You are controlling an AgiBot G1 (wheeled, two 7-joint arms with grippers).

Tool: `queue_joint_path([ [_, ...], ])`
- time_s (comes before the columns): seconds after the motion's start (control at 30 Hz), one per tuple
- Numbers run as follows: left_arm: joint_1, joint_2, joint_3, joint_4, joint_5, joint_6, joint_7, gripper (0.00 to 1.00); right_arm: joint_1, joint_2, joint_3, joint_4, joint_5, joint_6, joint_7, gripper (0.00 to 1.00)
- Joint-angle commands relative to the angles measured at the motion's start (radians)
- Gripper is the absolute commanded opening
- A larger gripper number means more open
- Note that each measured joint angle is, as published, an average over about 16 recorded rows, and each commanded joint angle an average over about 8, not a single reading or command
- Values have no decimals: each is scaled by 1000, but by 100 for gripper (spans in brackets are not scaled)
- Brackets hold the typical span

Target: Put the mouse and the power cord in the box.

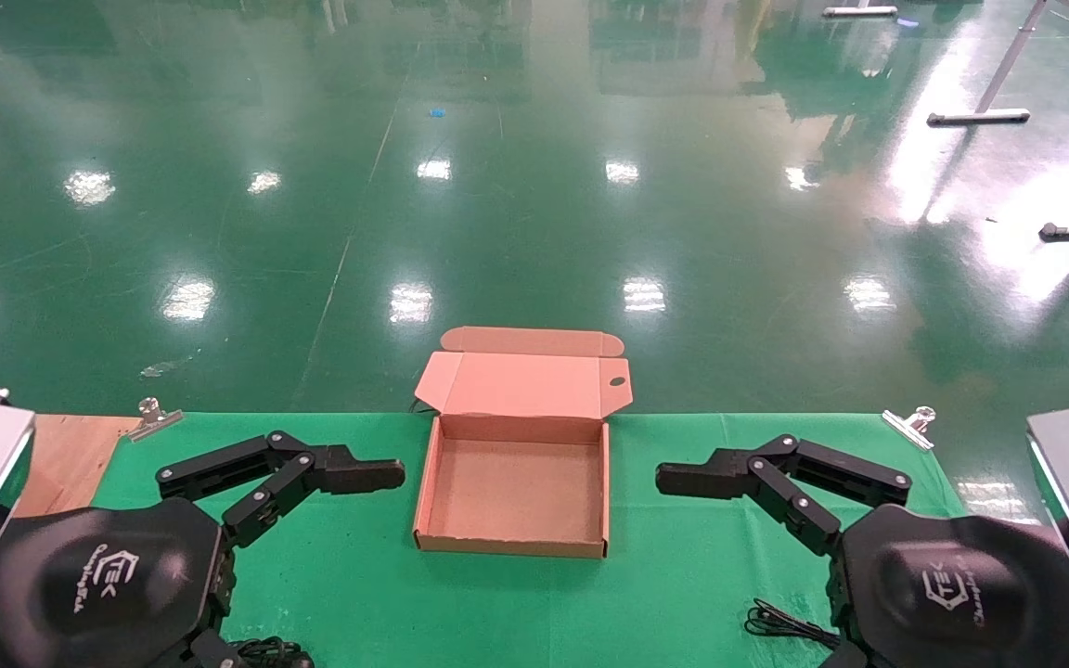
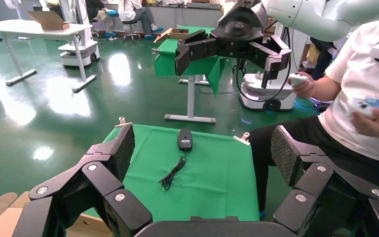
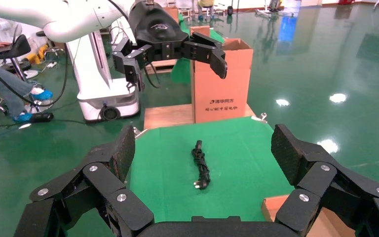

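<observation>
A green-covered table (image 1: 683, 575) fills the lower part of the head view, its far edge pinned by metal clips (image 1: 908, 425) at 10 and 2 o'clock, with glossy green floor (image 1: 534, 186) beyond. At the centre sits the box (image 1: 513, 543), lid thrown back over the far edge, its floor bare, with open cloth on either side. The left gripper (image 1: 335, 482) hovers at 9 o'clock of the box and the right gripper (image 1: 739, 487) at 3 o'clock, each with jaws spread wide and holding nothing, both clear of the cardboard walls. The power cord (image 3: 200, 165) lies stretched out on the cloth below the left gripper, plug at one end, seen from the right wrist camera. The mouse (image 2: 184, 138) rests near the table's right-hand edge, its thin cable (image 2: 172, 174) coiled just beside it. Pale "TEK" lettering marks both wrist housings; a carton (image 3: 222, 86) off the table bears printed characters too small to read.
</observation>
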Motion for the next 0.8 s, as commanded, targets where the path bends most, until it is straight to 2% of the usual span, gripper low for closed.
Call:
queue_joint_path([
  [0.03,2,3,6,-3,9,0,-2,100,-3,5,-3,0,-9,-1,-3,100],
  [0.2,-82,59,115,70,219,3,-31,100,29,9,-67,-21,-206,1,-60,100],
  [0.37,-188,124,228,197,439,36,-34,100,86,-35,-143,-71,-416,21,-120,100],
  [0.6,-320,209,376,438,749,29,28,100,204,-141,-264,-190,-740,84,-214,100],
  [0.8,-408,288,462,660,950,-64,115,100,314,-265,-384,-338,-1027,151,-285,100],
])
